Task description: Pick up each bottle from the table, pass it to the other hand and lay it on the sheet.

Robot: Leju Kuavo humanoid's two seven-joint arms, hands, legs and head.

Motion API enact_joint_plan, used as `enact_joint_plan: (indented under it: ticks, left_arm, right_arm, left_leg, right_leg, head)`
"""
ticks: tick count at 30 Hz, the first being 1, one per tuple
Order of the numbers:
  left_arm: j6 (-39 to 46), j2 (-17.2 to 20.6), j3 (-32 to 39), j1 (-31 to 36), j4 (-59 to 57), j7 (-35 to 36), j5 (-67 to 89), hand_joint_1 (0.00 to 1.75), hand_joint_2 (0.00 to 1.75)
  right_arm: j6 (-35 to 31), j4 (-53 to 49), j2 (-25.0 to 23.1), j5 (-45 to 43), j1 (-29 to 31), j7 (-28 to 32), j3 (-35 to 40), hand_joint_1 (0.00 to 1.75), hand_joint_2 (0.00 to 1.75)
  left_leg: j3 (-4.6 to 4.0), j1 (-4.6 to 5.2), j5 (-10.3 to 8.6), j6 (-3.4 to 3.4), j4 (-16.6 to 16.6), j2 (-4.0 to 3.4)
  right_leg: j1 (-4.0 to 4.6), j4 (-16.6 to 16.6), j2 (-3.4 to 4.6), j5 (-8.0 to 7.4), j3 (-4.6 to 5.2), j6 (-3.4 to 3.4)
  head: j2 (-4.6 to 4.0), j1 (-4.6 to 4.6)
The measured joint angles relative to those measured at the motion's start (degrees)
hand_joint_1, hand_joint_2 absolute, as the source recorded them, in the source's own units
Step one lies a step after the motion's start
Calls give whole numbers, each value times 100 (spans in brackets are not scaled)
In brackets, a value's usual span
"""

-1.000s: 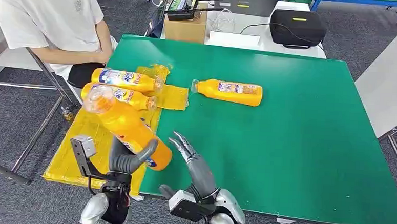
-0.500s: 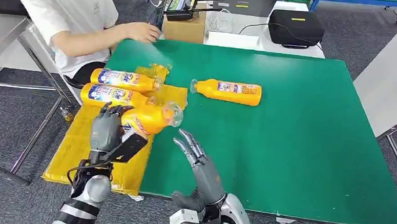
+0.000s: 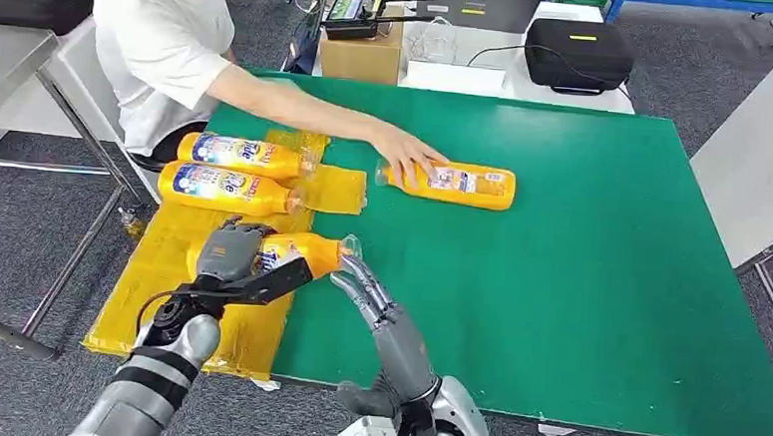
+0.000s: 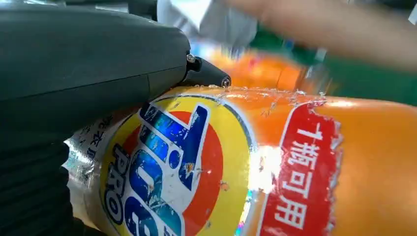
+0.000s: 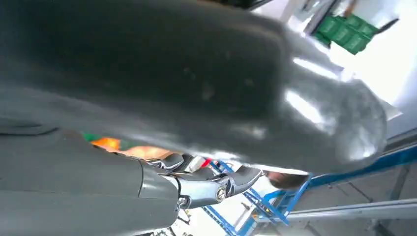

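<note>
Left hand grips bottle; background blurred.

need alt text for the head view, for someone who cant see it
The robot's left hand holds an orange bottle over a yellow sheet, beside its open right hand. Two bottles lie on the sheet; a person's hand touches a fourth bottle on the green table.

- The held bottle is glossy orange plastic; its label is shiny printed film, scuffed and flaking.
- The bench has a smooth, matt green top.
- The sheet, at nine o'clock on it, is crinkled yellow plastic film.
- The left hand is matt grey plastic; the right hand has glossy metallic fingers.
- The person's shirt is white cloth.
- The floor is rough grey carpet.
</note>
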State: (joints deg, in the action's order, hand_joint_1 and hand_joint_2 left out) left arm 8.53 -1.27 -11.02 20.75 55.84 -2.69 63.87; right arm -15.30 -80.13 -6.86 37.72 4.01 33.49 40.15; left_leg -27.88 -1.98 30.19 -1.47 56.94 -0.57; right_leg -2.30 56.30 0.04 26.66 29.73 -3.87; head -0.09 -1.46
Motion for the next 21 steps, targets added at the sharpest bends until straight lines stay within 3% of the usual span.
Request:
enact_joint_plan:
  ticks: [1,2,3,4,5,6,12,18,21]
  left_arm:
    - [-44,31,0,119,-221,4,-35,124,175]
    - [-68,50,0,254,-488,7,-59,129,175]
    - [-103,81,4,421,-724,7,-108,98,175]
    - [-185,90,15,587,-936,4,-168,89,175]
    - [-285,118,37,734,-1135,-2,-226,66,175]
    - [-395,155,68,861,-1334,-9,-275,0,175]
    - [-968,247,146,1369,-2058,-56,-496,0,175]
    - [-2917,319,679,1658,-2330,-909,-2331,0,175]
    - [-3217,354,845,1670,-2347,-1040,-2666,0,175]
  right_arm:
    - [28,0,-13,-59,0,28,-7,0,0]
    - [33,0,-15,-115,0,61,-11,0,0]
    - [35,0,-18,-157,0,81,-15,0,0]
    - [35,4,-20,-229,0,98,-24,0,0]
    - [37,9,-26,-286,1,129,-29,0,0]
    - [46,11,-31,-353,0,164,-39,0,0]
    - [105,63,-44,-612,-2,277,-79,0,0]
    - [83,203,-94,-815,16,516,-83,0,0]
    - [48,288,-120,-867,25,575,-85,0,0]
  left_leg:
    - [0,0,-1,0,0,-3]
    - [2,0,-2,0,0,-3]
    - [3,0,-2,0,0,6]
    - [4,0,-3,0,0,8]
    - [7,0,-3,0,0,13]
    - [10,0,-3,0,-1,9]
    - [19,-1,-3,0,-1,5]
    - [29,-1,-4,0,-2,13]
    - [28,-1,-4,0,-2,12]
  right_leg:
    - [0,1,0,0,0,0]
    - [0,2,1,-1,-1,0]
    - [0,2,-3,0,-8,0]
    - [0,2,-11,0,-15,0]
    - [0,3,-11,0,-18,0]
    - [0,3,-8,0,-18,0]
    - [0,2,-7,0,-26,0]
    - [0,4,-12,1,-43,-1]
    - [-1,3,-12,1,-43,0]
  head:
    - [0,-2]
    - [0,-2]
    - [0,-2]
    - [0,0]
    - [0,2]
    - [0,-4]
    - [0,-2]
    - [0,-2]
    - [0,0]
